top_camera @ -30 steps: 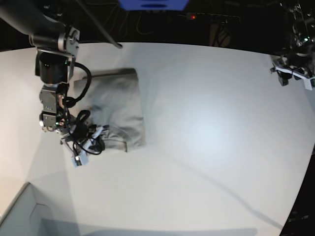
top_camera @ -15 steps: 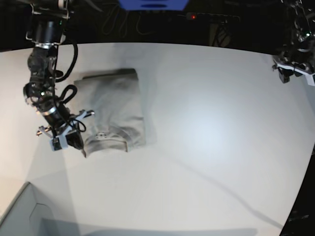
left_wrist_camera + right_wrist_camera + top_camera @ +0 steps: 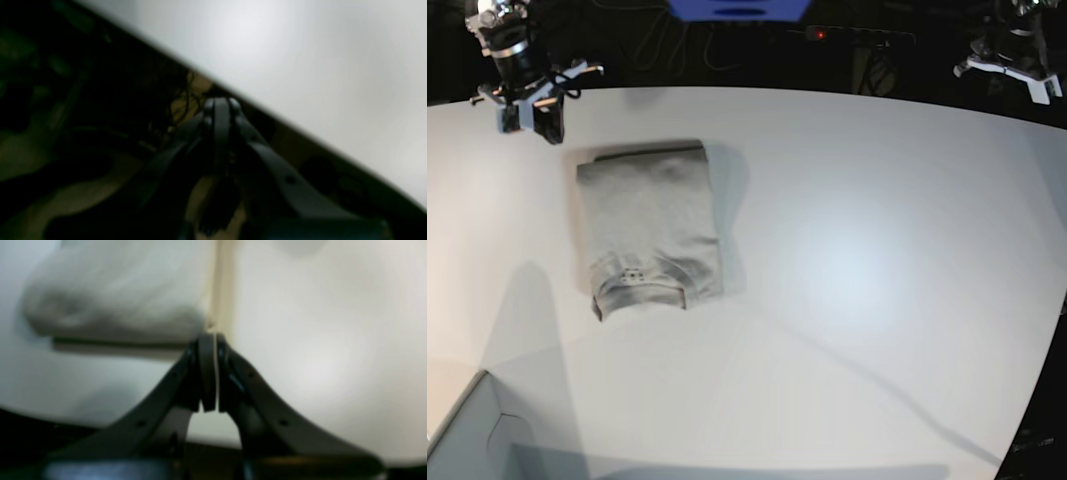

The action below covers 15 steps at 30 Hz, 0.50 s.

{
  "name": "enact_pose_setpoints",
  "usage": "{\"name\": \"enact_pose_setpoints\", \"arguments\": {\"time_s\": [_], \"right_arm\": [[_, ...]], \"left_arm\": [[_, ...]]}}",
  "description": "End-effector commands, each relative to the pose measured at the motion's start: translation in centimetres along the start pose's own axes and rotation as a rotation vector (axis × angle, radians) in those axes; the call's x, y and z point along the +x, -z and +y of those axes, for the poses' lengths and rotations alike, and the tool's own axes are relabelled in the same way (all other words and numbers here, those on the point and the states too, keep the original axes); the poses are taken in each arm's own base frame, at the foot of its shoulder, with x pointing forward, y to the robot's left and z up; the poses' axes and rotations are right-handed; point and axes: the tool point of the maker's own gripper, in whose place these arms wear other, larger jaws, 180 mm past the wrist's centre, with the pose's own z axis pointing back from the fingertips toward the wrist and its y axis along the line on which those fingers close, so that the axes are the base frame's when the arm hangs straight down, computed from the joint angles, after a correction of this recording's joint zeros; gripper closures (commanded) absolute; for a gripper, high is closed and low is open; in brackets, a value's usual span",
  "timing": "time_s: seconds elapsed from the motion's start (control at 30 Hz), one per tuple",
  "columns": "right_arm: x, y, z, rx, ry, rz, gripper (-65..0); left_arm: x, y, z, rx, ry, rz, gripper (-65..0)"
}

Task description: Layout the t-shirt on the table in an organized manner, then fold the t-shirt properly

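The t-shirt (image 3: 649, 225) lies folded into a neat beige-grey rectangle on the white table (image 3: 877, 250), left of centre, collar end toward the front. My right gripper (image 3: 537, 115) hangs over the table's far left edge, apart from the shirt. In the right wrist view the right gripper (image 3: 208, 340) is shut on nothing, with the blurred t-shirt (image 3: 116, 306) beyond it on the table (image 3: 317, 340). My left gripper (image 3: 1009, 62) is raised at the far right, past the table's edge. Up close the left gripper (image 3: 220, 103) is shut and empty beside the table (image 3: 300, 50).
A pale grey box corner (image 3: 467, 440) juts in at the front left. A blue object (image 3: 737, 8) and cables sit in the dark behind the table's far edge. The table's curved edge runs down the right side.
My right arm has lifted off the shirt's collar end and drawn back to the far left edge. The left gripper has shut and drawn back slightly. The shirt stays folded.
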Motion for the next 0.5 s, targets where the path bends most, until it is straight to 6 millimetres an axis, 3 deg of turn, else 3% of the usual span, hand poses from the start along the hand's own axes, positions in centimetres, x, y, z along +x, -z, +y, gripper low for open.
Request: {"name": "enact_pose_setpoints", "arguments": {"time_s": [0.0,0.17,0.23,0.3,0.47], "right_arm": [[-0.2,-1.1,0.2,0.011,0.003,-0.007,0.0],[-5.8,-5.5,1.4,0.041,0.099,0.132,0.0],[-7.8,-6.6,1.2,0.047,0.113,0.188,0.0],[-10.5,-7.0,1.7,0.079,0.135,0.255,0.0],[-17.6,-6.7,3.9,0.203,0.193,0.432,0.0]], "left_arm": [[0.2,-0.5,0.0,-0.003,0.008,-0.018,0.0],[-5.3,-0.6,-2.2,-0.028,0.229,0.133,0.0],[-8.7,-0.4,-3.0,-0.044,0.326,0.214,0.0],[-12.4,-0.1,-3.3,-0.043,0.372,0.302,0.0],[-17.9,2.8,-2.3,0.004,0.377,0.449,0.0]]}}
